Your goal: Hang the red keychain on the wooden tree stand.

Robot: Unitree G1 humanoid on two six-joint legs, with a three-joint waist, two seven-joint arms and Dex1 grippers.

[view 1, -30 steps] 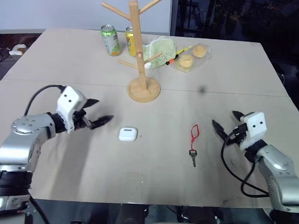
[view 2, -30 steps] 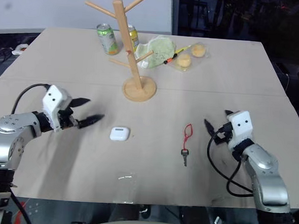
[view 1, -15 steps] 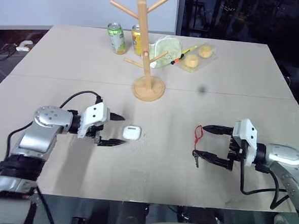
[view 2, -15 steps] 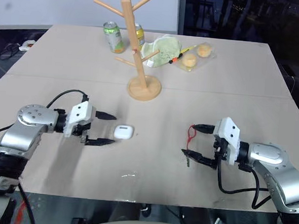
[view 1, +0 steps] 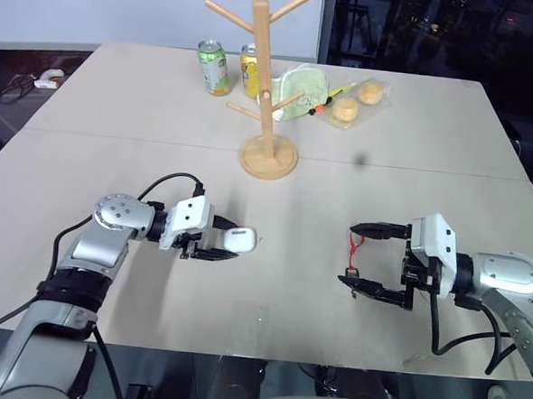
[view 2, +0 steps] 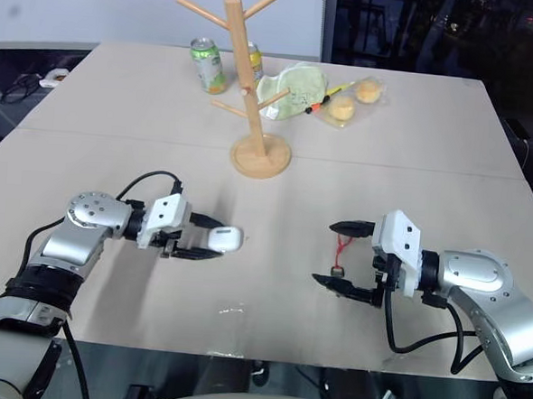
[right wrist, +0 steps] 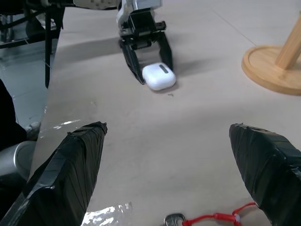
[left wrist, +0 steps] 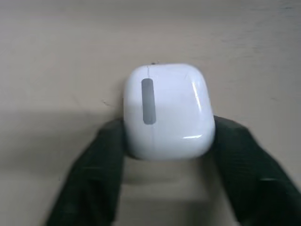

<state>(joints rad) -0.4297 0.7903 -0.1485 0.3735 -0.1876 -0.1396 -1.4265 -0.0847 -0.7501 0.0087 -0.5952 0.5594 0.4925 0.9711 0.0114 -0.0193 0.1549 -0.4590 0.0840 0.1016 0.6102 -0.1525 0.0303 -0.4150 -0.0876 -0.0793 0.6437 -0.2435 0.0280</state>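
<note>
Pale beige worktop point(view 1: 452, 129), dark room beyond, left pincer point(view 1: 226, 245) clamped on white rounded earbud case point(view 1: 243, 239), right pincer point(view 1: 371, 262) spread wide above thin red cord keychain point(view 1: 352, 252), pale wooden tree stand point(view 1: 272, 82) far centre.

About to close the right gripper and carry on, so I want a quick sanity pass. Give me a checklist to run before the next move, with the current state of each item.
1. Right gripper open around the red keychain, one finger on each side of it: not ok, it is still above the keychain.
2. Keychain lying on the table, not yet gripped: ok.
3. Left gripper free: not ok, it is shut on the white earbud case, which is not the task's item.
4. Wooden tree stand upright with its pegs bare: ok.
5. Path from keychain to stand clear of other items: ok; the cans and snack bags sit behind the stand.
6. Whether the cord lies low enough for the fingers to catch: cannot tell.
</note>
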